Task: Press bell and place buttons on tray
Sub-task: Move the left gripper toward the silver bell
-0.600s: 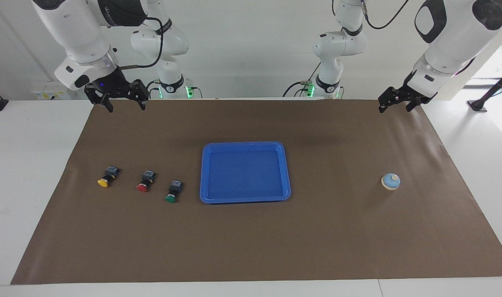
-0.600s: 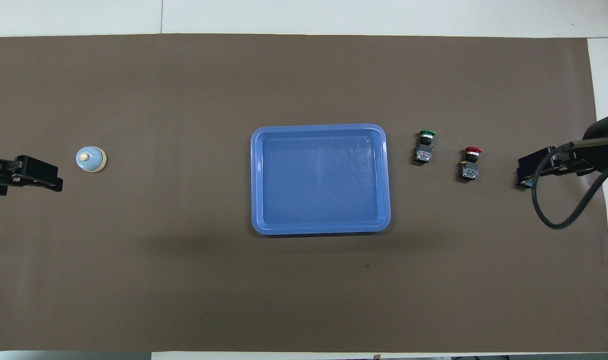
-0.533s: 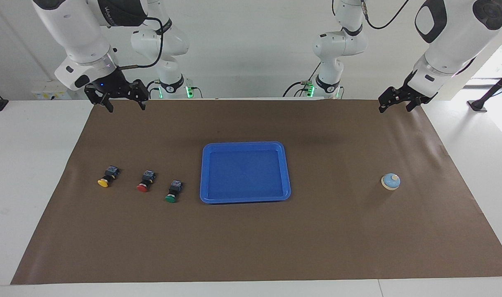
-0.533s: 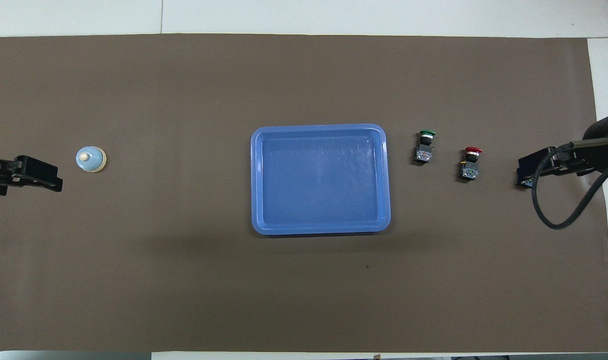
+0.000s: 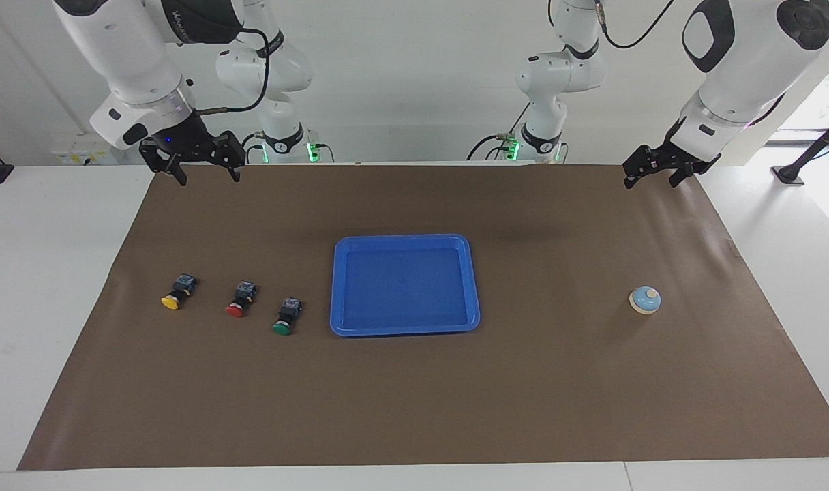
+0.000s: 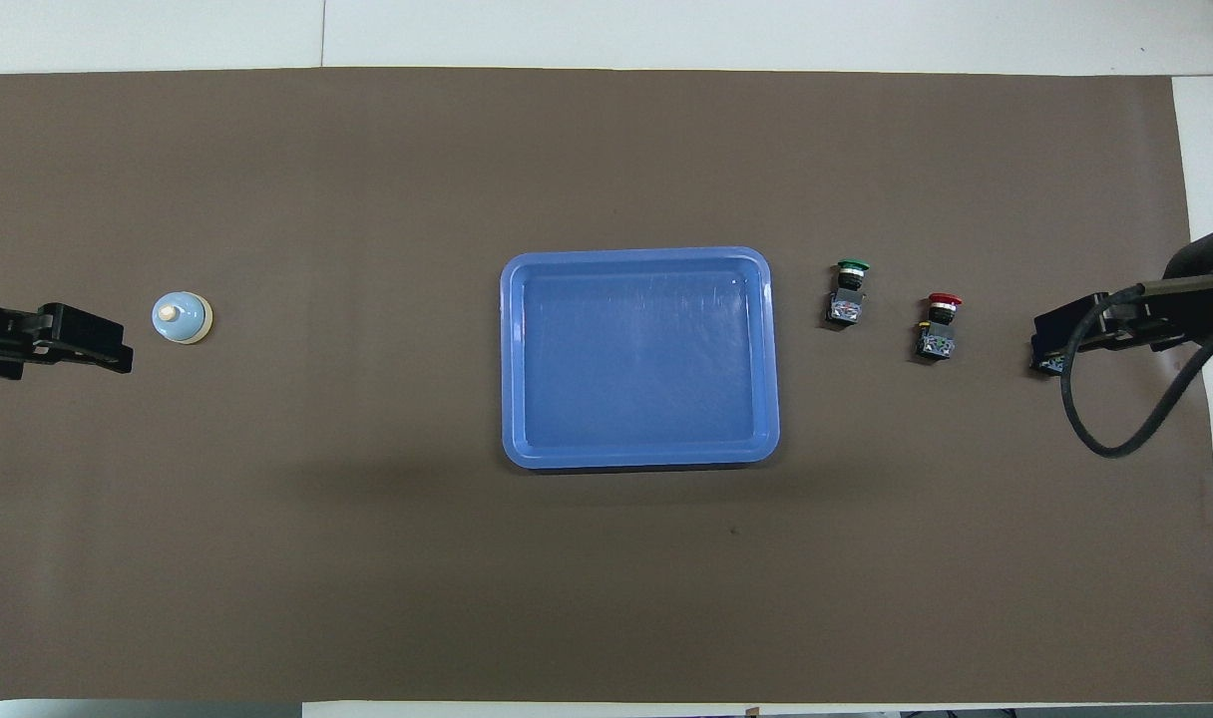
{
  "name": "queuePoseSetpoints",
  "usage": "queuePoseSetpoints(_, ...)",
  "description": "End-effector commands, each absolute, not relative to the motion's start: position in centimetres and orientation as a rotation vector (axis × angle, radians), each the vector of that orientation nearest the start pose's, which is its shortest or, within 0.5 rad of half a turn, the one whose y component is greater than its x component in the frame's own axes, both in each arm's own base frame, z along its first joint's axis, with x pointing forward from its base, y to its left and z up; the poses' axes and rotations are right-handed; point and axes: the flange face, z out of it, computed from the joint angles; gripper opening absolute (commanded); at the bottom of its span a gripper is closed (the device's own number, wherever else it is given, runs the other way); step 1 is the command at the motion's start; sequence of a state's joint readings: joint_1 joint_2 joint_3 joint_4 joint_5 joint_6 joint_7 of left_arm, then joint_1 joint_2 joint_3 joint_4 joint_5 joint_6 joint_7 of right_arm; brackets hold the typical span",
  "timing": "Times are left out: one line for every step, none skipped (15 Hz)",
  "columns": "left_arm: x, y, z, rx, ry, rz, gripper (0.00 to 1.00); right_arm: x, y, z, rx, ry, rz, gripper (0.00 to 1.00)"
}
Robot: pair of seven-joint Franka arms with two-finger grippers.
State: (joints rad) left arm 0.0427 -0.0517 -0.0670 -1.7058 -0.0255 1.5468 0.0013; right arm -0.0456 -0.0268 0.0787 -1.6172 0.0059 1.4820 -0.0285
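Note:
The light-blue bell (image 5: 645, 300) stands on the brown mat toward the left arm's end; it also shows in the overhead view (image 6: 181, 317). The blue tray (image 5: 404, 238) lies empty mid-mat, also in the overhead view (image 6: 636, 253). The yellow button (image 5: 176, 293), red button (image 5: 240, 300) and green button (image 5: 287, 317) lie on their sides in a row between the tray and the right arm's end. My right gripper (image 5: 208, 180) is open, raised high; in the overhead view it (image 6: 1045, 344) covers the yellow button. My left gripper (image 5: 650, 183) (image 6: 108, 344) is open, raised high beside the bell.
The brown mat (image 5: 414, 409) covers most of the white table (image 5: 46, 273). The red button (image 6: 939, 324) and green button (image 6: 848, 291) lie with their caps pointing away from the robots. A black cable (image 6: 1115, 399) hangs from the right wrist.
My left gripper has shifted slightly toward the bell. The right arm, buttons, bell and tray have not moved.

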Motion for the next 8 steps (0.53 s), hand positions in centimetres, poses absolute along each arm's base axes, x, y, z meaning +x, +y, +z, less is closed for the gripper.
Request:
queuePoseSetpoints(53.1,-1.9,58.6,-3.178,0.027,0.118,1.0,52.8,1.6,61.1,-3.122,-0.089,0.178,1.0)
queuePoseSetpoints(53.0,-1.9,58.6,-3.178,0.017,0.121,1.0,52.8,1.7,61.2,-3.121,-0.092,0.175,1.0)
queuePoseSetpoints(53.1,-1.9,58.5,-3.177,0.02,0.116,1.0,52.9,1.6,61.1,-3.12,-0.089,0.177,1.0)
queuePoseSetpoints(52.9,-1.5,58.5,-3.176,0.015,0.137,0.64,52.8,1.6,61.1,-3.12,-0.089,0.178,1.0)
queuePoseSetpoints(52.7,-1.3,58.5,-3.176,0.02,0.154,0.12,52.8,1.6,61.1,-3.122,-0.089,0.178,1.0)
queuePoseSetpoints(52.7,-1.2,58.2,-3.176,0.02,0.152,0.0,52.8,1.6,61.1,-3.122,-0.089,0.178,1.0)
queuePoseSetpoints(52.9,-1.0,58.1,-3.175,0.015,0.144,0.0,52.8,1.6,61.2,-3.121,-0.089,0.175,1.0)
queuePoseSetpoints(53.0,-0.4,57.9,-3.176,0.0,0.146,0.0,52.8,1.6,61.1,-3.122,-0.089,0.178,1.0)
